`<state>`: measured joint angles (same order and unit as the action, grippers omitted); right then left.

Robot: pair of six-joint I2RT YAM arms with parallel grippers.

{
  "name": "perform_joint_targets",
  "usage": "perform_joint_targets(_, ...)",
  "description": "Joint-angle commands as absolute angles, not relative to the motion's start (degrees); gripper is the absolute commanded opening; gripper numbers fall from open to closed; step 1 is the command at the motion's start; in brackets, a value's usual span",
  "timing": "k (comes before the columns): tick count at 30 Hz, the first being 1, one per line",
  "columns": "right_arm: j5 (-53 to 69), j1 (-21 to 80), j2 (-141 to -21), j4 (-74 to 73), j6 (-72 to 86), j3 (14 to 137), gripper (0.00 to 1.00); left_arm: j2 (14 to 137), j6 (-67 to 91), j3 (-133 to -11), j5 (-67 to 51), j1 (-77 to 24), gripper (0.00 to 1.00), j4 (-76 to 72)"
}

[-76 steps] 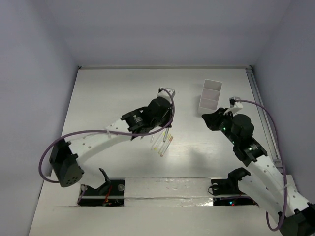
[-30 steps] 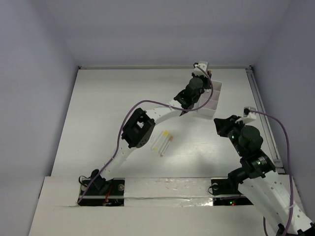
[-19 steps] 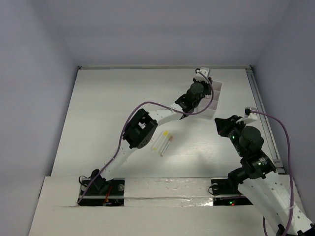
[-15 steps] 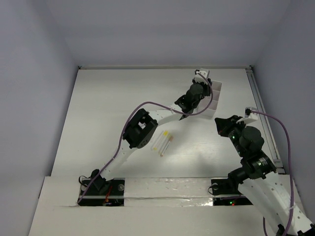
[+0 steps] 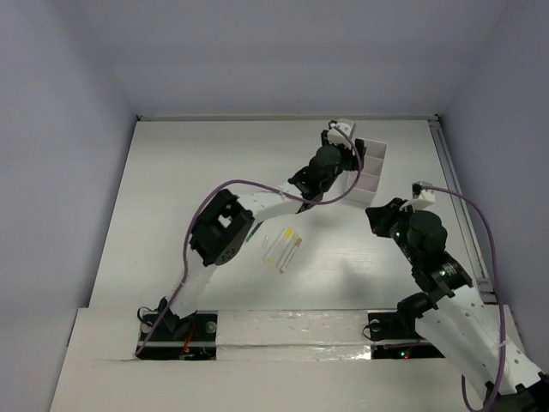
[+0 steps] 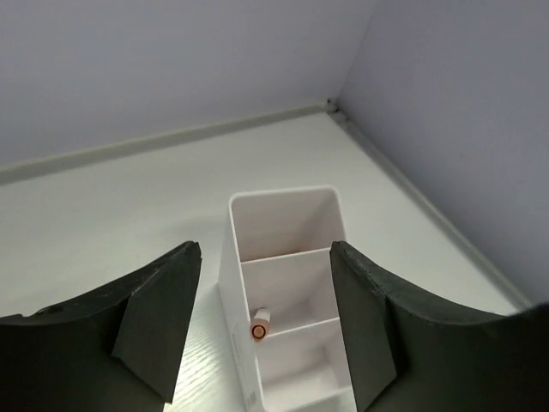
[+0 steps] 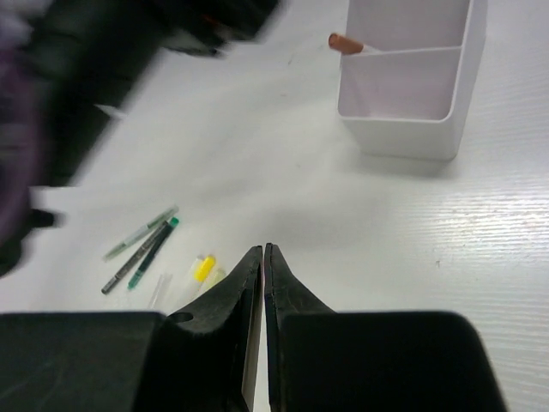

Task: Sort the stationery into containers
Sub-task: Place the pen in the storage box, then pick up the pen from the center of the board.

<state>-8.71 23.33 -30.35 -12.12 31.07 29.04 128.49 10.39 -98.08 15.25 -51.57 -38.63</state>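
The left gripper (image 6: pixel 264 256) is hanging with fingers apart over the box (image 6: pixel 235 319). A pen (image 6: pixel 260 327) is sitting in its middle part. The right gripper (image 7: pixel 262 254) is pinching together, empty.

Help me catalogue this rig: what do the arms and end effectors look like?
The left arm and right arm have white links, bulky black joint housings and a looping purple cable. The left end effector and right end effector each have two matte black tapering fingers.
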Motion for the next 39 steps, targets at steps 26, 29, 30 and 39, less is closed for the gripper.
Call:
perform_joint_targets(26, -3.51, 46.13, -83.84, 4.92, 34.63, 42.10, 0.44, 56.45, 37.53, -24.80, 9.05, -43.77, 0.00, -24.80)
perform_joint_targets(29, -4.83, 46.76, -86.30, 3.96, 35.59, 43.50, 0.42, 54.15, 37.71, -22.34, 8.35, -43.77, 0.00, -24.61)
perform_joint_targets(30, -6.14, 47.28, -86.66, 3.61, 35.77, 44.11, 0.42, 53.88, 37.71, -22.06, 8.09, -43.77, 0.02, -24.52)
perform_joint_targets(39, -11.60, 48.34, -87.71, -2.54, 37.62, 45.79, 0.37, 57.57, 36.04, -20.21, 4.13, -43.77, 0.07, -27.86)
